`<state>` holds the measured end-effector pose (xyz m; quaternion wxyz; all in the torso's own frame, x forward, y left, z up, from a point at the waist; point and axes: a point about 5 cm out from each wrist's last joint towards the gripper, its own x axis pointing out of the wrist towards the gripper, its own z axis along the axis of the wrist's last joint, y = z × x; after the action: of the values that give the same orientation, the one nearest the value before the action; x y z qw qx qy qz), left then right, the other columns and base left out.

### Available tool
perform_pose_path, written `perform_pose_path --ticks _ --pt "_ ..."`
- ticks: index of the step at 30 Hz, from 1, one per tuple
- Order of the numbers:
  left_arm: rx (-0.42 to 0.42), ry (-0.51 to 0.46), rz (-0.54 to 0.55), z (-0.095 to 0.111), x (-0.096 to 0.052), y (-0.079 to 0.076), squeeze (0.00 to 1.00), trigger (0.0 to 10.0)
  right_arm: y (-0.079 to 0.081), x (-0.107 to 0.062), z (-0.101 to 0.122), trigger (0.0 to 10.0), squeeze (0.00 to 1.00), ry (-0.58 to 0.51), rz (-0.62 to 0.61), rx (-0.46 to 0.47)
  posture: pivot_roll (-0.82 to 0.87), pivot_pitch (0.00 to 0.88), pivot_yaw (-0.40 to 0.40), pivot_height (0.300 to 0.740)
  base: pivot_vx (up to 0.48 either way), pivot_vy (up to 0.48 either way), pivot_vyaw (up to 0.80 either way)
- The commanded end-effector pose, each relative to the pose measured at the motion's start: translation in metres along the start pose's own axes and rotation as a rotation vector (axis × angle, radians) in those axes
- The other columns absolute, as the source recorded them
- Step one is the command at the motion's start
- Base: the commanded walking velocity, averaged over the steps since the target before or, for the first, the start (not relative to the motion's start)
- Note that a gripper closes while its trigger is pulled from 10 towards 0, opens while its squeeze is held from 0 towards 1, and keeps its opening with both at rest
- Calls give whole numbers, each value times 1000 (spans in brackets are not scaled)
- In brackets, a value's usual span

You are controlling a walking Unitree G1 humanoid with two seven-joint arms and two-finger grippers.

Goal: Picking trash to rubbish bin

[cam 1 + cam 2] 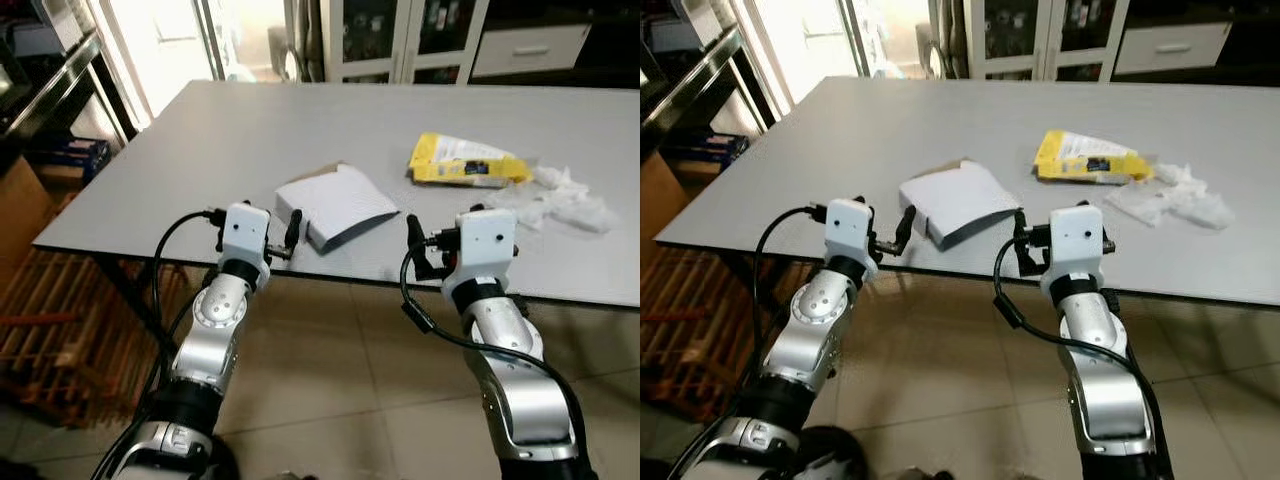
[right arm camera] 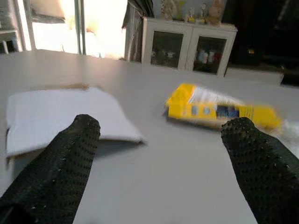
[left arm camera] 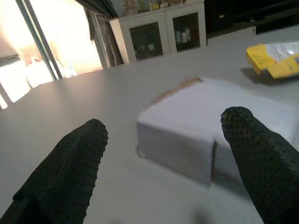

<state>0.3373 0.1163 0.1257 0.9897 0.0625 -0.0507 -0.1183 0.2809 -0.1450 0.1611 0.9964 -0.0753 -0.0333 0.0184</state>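
Observation:
A white carton [image 1: 335,205] lies near the front edge of the grey table [image 1: 250,130]. Farther right are a yellow packet [image 1: 465,160] and a crumpled white wrapper [image 1: 565,200]. My left gripper [image 1: 256,224] is at the table's front edge, open, with the carton [image 3: 201,126] just ahead of its fingertips and slightly to the right. My right gripper [image 1: 462,234] is also at the front edge and open. The carton [image 2: 60,116] is ahead on its left and the yellow packet [image 2: 215,109] ahead on its right. Neither gripper holds anything.
Glass-door cabinets [image 1: 400,35] and a white drawer unit [image 1: 530,48] stand behind the table. A wooden slatted rack [image 1: 50,330] sits on the floor at the left, under a dark shelf [image 1: 40,90]. Tiled floor [image 1: 350,380] lies below my arms.

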Motion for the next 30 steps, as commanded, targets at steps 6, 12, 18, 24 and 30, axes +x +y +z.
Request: perform_pose_path --ticks 6,12,18,24,30 --pt "14 -14 -38 3 1 -5 0 10000 -2 1 1 10000 188 7 -26 56 -117 67 79 740 0 137 0" --pt "15 -20 -57 3 0 -7 0 10000 -3 2 0 10000 0 10 -37 61 -112 68 81 740 0 0 0" --pt "14 -19 -70 3 -1 -7 0 10000 -3 2 0 10000 0 12 -39 64 -111 71 79 740 0 0 0" --pt "16 -18 -76 3 -1 -8 0 10000 -4 3 0 10000 0 15 -44 74 -108 71 80 740 0 0 0" --pt "19 -16 -85 3 -2 -9 0 10000 -4 5 0 10000 0 28 -68 173 -101 80 78 740 0 0 0"
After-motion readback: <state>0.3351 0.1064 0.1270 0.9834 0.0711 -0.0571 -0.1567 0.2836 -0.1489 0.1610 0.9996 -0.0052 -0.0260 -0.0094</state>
